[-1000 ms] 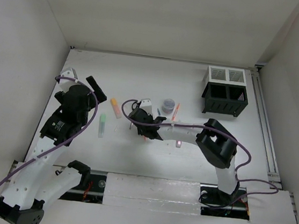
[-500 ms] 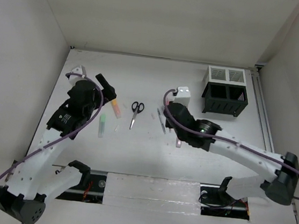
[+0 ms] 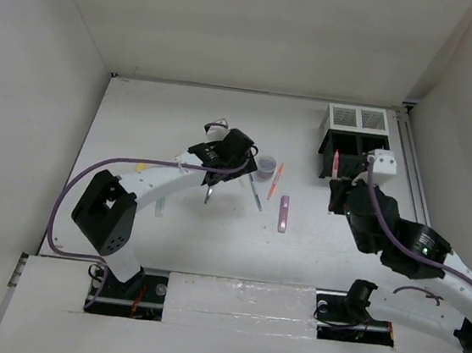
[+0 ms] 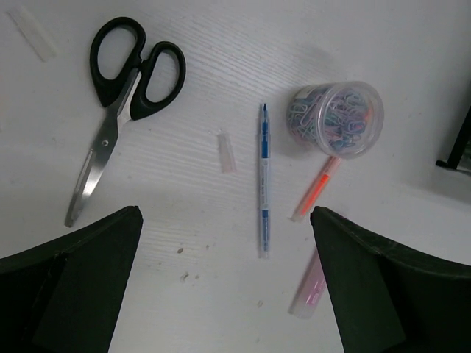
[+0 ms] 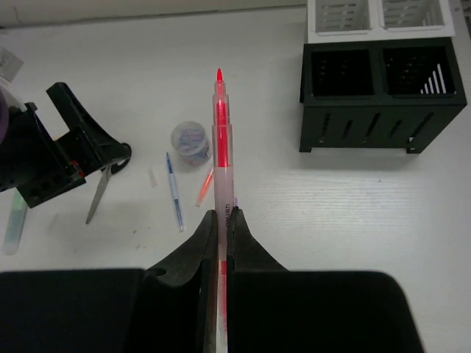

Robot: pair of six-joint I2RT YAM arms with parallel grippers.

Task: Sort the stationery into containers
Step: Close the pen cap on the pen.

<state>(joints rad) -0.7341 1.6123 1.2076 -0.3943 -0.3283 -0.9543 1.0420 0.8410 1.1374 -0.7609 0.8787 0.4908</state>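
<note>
Now the right hand (image 5: 221, 219) is clamped tight on the red pen (image 5: 220, 140), whose tip points away from the wrist. That pen is up off the tabletop (image 3: 157, 116), near the front left corner of the black mesh organiser (image 5: 383, 95) and not in any compartment. The white mesh box (image 5: 375, 15) sits joined behind the organiser.

Over at centre, the left hand (image 4: 224, 220) hangs with its jaws spread wide, gripping nothing. Below it the scissors (image 4: 125, 88) lie flat, black handles away from the wrist. Beside them lies a thin blue pen (image 4: 263, 184), then an orange pen (image 4: 315, 193) touching a tub of paper clips (image 4: 337, 118). A purple highlighter (image 3: 283, 213) lies just right of the pens.
</note>
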